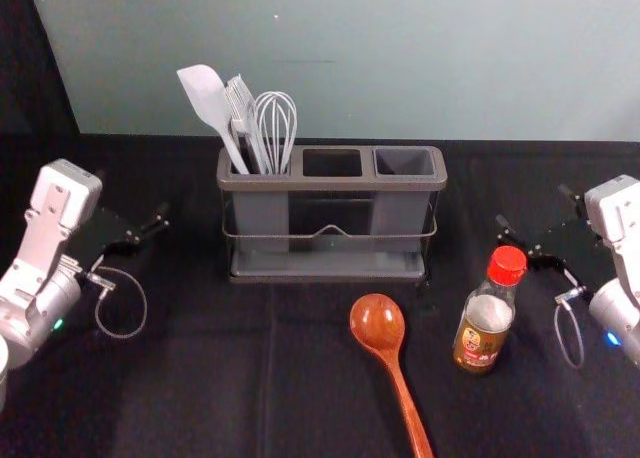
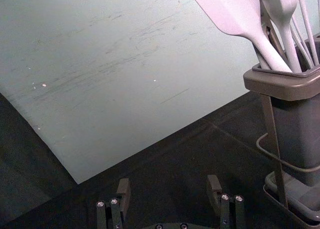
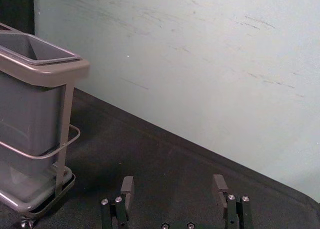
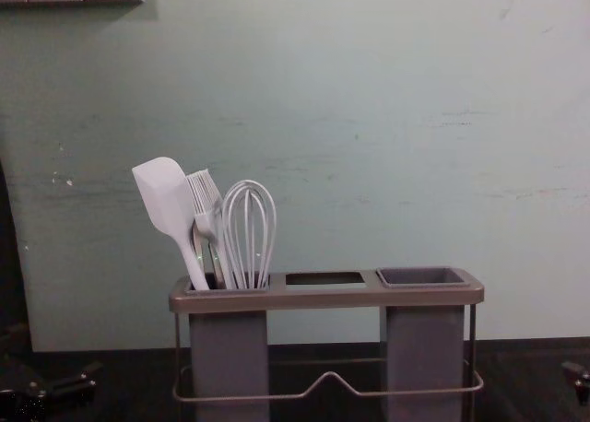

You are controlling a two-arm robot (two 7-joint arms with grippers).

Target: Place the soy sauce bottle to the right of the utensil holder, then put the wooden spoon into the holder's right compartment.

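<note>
The left hand (image 1: 132, 196) is wide open and holds nothing, out to the left of the utensil holder (image 1: 325, 270). The right hand (image 1: 533, 206), also spread wide and holding nothing, is beyond the holder's right end, near the soy sauce bottle (image 1: 486, 323). That bottle stands upright on the table (image 1: 200, 378), nearer than the holder and just past its right end. The wooden spoon (image 1: 378, 322) lies before the holder, bowl toward it. The left compartment carries a spatula (image 4: 166, 201), a whisk (image 4: 249, 233) and what looks like a brush (image 4: 206, 205).
</note>
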